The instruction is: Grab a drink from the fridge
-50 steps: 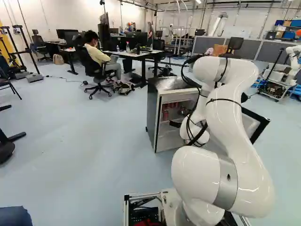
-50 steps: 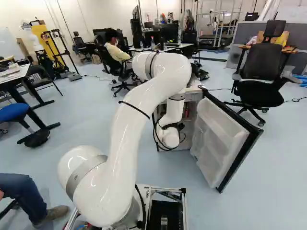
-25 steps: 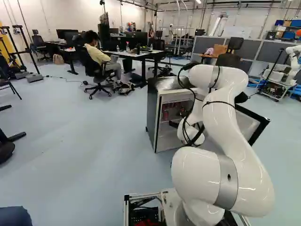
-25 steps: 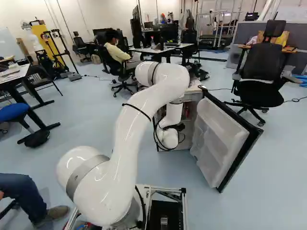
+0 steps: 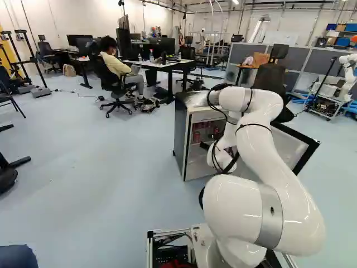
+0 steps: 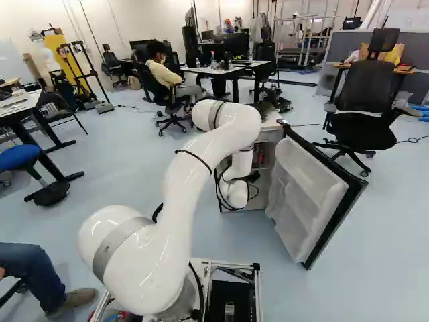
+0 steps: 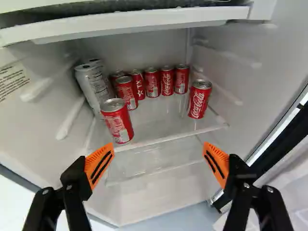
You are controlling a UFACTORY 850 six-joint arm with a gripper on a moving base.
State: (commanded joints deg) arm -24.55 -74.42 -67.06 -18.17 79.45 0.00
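The open fridge stands ahead of the arm; a dark part of my gripper shows at its opening in the left base view. In the wrist view my gripper is open and empty, facing the glass shelf. A red can stands near the shelf's front edge, ahead of one orange pad. Another red can stands apart by the opposite wall. Several red cans line the back, one slightly forward of them. Tall pale cans stand against the wall.
The fridge door hangs wide open, beside the gripper's far finger in the wrist view. An upper shelf edge crosses above the cans. A black office chair stands beyond the door. Another robot stands far right.
The arm's raised elbow has come down and shifted left in the left base view, and its forearm has shifted slightly too. The base, fridge and door have stayed in place.
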